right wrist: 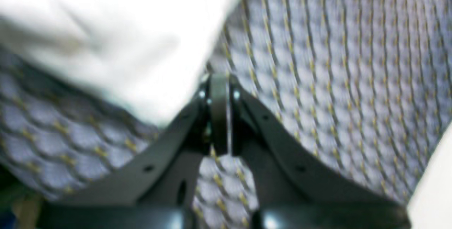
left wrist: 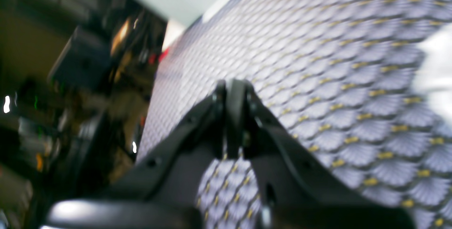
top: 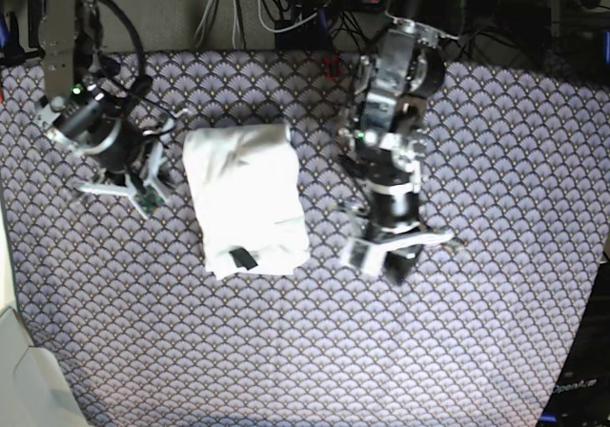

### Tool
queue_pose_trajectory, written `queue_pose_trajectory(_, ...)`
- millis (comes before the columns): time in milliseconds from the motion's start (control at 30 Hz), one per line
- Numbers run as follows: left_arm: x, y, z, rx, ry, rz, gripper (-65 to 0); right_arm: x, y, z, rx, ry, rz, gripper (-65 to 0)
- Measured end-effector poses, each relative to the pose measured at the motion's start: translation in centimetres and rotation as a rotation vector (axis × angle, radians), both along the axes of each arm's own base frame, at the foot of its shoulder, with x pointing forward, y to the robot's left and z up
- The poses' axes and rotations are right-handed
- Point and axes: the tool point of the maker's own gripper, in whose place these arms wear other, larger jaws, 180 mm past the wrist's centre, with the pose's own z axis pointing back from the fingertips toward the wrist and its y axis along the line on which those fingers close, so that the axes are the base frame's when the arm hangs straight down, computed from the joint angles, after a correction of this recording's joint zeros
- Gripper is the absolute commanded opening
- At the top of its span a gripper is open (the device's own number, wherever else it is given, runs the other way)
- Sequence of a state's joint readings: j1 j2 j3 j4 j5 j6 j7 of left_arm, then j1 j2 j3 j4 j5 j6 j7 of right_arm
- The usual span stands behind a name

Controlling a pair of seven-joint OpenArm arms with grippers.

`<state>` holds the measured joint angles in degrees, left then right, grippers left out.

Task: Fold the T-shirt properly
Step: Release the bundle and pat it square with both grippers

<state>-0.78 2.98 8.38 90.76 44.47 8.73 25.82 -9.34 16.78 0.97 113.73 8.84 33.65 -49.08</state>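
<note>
The white T-shirt (top: 245,198) lies folded into a narrow rectangle on the patterned cloth, plain side up, with a small black tag (top: 240,257) near its lower end. It shows blurred at the right edge of the left wrist view (left wrist: 438,70) and at the upper left of the right wrist view (right wrist: 106,38). My left gripper (top: 393,271) (left wrist: 233,88) is shut and empty, over bare cloth to the shirt's right. My right gripper (top: 146,194) (right wrist: 219,80) is shut and empty, just left of the shirt. Neither touches the shirt.
The purple scallop-patterned tablecloth (top: 477,332) covers the table. Cables and a power strip (top: 315,8) lie behind the far edge. A white surface (top: 24,370) sits at the lower left corner. Both wrist views are motion-blurred.
</note>
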Motion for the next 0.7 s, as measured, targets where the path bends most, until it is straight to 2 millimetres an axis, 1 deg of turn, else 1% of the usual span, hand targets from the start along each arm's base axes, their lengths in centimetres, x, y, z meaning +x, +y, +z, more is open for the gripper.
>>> queue_pose_trajectory(67, -0.9, 3.1, -0.7, -0.061, 0.061, 0.116, -64.6, 0.3, 0.9, 0.4, 0.033, -0.023, 0.001, -65.0)
queue_pose_trajectory(133, -2.1, 5.3, -1.0, -0.099, 0.101, 0.201, -64.6, 0.7, 2.0, 0.8, 0.077, -0.05, -0.004, -65.0)
queue_pose_trajectory(167, -2.7, 6.3, -1.1, -0.121, 0.119, 0.235, -64.6, 0.9, 2.8, 1.1, 0.11, -0.062, -0.006, -65.0)
queue_pose_trajectory(267, -4.5, 8.1, -1.8, -0.135, 0.181, 0.296, -64.6, 0.9, 5.2, 1.3, 0.18, -0.063, 0.005, -65.0)
queue_pose_trajectory(333, -6.0, 8.9, -2.4, -0.125, 0.223, 0.328, -64.6, 0.4, 7.0, 1.0, 0.188, -0.046, 0.051, -65.0)
queue_pose_trajectory(400, -7.8, 9.7, -3.0, -0.119, 0.269, 0.357, -64.6, -0.4, 9.2, 0.6, 0.207, -0.027, 0.109, -65.0)
queue_pose_trajectory(467, -8.9, 10.0, -3.2, -0.116, 0.288, 0.366, -64.6, -1.0, 10.6, 0.1, 0.223, -0.001, 0.15, -65.0)
queue_pose_trajectory(533, -10.0, 10.4, -3.1, -0.111, 0.302, 0.373, -64.6, -1.3, 11.2, -0.7, 0.226, 0.027, 0.161, -65.0)
queue_pose_trajectory(600, -11.4, 10.8, -3.3, -0.087, 0.32, 0.383, -64.7, -1.3, 11.1, -1.5, 0.223, 0.046, 0.158, -65.0)
queue_pose_trajectory(700, -13.8, 11.2, -5.0, -0.069, 0.394, 0.39, -64.7, -1.1, 11.1, -3.1, 0.235, 0.08, 0.15, -65.0)
